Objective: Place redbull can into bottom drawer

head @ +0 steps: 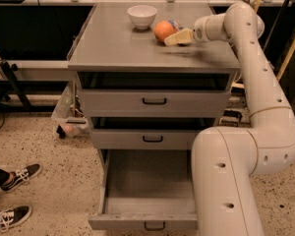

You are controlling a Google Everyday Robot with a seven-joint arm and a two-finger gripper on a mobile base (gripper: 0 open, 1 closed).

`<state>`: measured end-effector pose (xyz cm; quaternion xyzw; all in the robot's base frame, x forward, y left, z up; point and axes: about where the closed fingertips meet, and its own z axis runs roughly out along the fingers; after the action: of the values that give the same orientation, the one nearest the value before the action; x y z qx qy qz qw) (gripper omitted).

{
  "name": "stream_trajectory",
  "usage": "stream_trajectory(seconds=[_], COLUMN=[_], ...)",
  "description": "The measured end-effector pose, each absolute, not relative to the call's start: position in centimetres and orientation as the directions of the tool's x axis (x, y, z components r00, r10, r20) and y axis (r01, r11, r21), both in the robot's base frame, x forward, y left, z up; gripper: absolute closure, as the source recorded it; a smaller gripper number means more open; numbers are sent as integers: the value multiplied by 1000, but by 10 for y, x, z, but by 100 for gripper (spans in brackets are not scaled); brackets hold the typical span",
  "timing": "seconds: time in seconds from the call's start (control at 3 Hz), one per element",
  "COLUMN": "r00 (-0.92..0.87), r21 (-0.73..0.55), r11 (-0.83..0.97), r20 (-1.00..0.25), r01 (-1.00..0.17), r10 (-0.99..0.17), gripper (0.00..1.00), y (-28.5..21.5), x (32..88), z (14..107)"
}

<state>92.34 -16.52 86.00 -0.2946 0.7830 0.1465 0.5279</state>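
The redbull can (pixel 175 24) shows only as a small blue-and-silver patch behind the orange (pixel 163 31) on the cabinet top (pixel 118 43). My gripper (pixel 176 38) reaches in from the right, low over the top, right beside the orange and just in front of the can. Whether it touches the can is hidden. The bottom drawer (pixel 137 222) is pulled out wide, showing a plain grey inside with nothing in it and a black bar handle on its front.
A white bowl (pixel 141 16) stands at the back of the top, left of the orange. The two upper drawers (pixel 153 102) are slightly ajar. My arm's large lower link (pixel 226 181) stands by the open drawer's right side. A person's sneakers (pixel 12 195) are at lower left.
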Motion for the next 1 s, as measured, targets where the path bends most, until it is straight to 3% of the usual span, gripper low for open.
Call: stream_trajectory(seconds=[0.67, 1.0], r00=[-321, -291], r21=[-61, -61], r11=[797, 772], r20=[-895, -905], r01=[-600, -632], r10=[-310, -310], gripper=[0, 0], y=[-159, -128], x=[931, 937], z=[834, 836])
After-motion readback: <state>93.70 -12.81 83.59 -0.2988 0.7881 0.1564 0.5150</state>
